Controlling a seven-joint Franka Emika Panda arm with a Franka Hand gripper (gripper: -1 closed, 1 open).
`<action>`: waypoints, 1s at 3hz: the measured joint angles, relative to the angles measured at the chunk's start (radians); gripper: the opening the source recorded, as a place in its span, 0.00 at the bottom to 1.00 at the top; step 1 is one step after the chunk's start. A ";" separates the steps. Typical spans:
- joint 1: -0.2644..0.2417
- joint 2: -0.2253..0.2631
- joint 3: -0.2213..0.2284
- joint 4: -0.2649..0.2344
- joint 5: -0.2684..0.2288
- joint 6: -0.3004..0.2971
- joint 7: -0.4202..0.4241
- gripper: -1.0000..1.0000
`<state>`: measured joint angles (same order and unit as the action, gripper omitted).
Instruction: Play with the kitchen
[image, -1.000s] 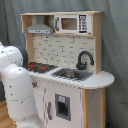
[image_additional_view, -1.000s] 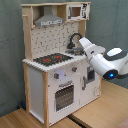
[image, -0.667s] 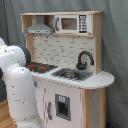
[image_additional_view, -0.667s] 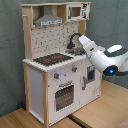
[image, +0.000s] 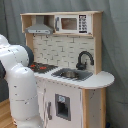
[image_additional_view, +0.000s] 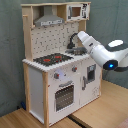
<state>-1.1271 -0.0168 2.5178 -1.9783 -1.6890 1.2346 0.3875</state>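
Reaching over the kitchen (image_additional_view: 50, 75) counter, white arm (image_additional_view: 100, 52) bent toward sink (image: 71, 74), gripper state impossible to tell

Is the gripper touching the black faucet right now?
Cannot tell. In the second exterior view the arm reaches toward the faucet and hides its own tip; the first exterior view shows the faucet alone.

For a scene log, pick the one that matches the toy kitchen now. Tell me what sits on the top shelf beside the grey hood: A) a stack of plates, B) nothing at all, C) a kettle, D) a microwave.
D: on the kitchen, a microwave with a dark window and a button panel fills the top shelf to the right of the grey hood in the first exterior view.
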 joint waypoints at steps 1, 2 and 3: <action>0.000 0.017 0.000 0.008 -0.043 -0.001 -0.095 1.00; 0.000 0.034 0.000 0.011 -0.088 0.001 -0.187 1.00; 0.000 0.050 0.000 0.007 -0.135 0.016 -0.276 1.00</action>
<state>-1.1272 0.0334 2.5178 -1.9716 -1.8241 1.2503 0.1111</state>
